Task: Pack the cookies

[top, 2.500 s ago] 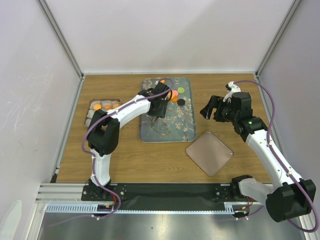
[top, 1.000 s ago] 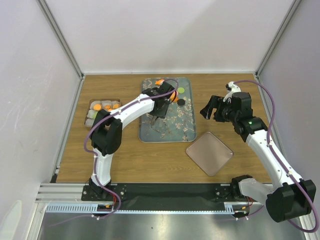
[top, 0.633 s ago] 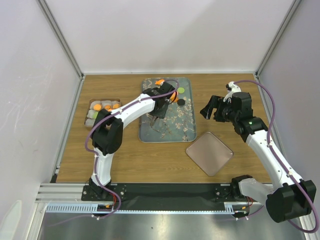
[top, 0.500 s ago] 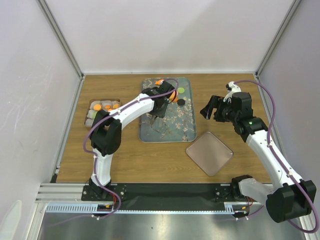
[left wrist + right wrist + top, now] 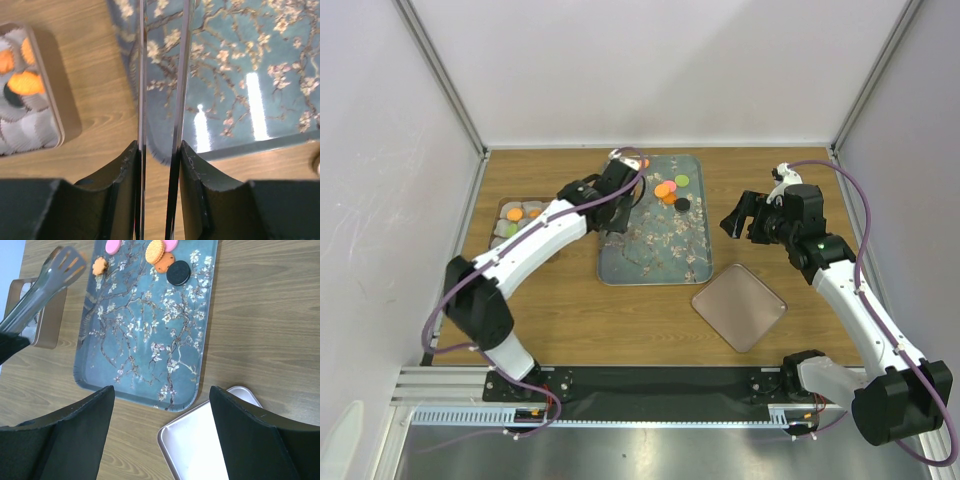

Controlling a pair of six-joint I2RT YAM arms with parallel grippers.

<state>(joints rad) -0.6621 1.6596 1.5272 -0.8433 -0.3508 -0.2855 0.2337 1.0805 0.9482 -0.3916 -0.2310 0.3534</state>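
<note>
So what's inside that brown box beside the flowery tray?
White paper cups, some holding orange cookies, one a dark cookie. The left arm hides part of the box from above.

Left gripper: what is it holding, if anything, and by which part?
The left gripper holds metal tongs, clamped across both arms near the handle end between its fingers; the slotted tips stick out free.
</note>
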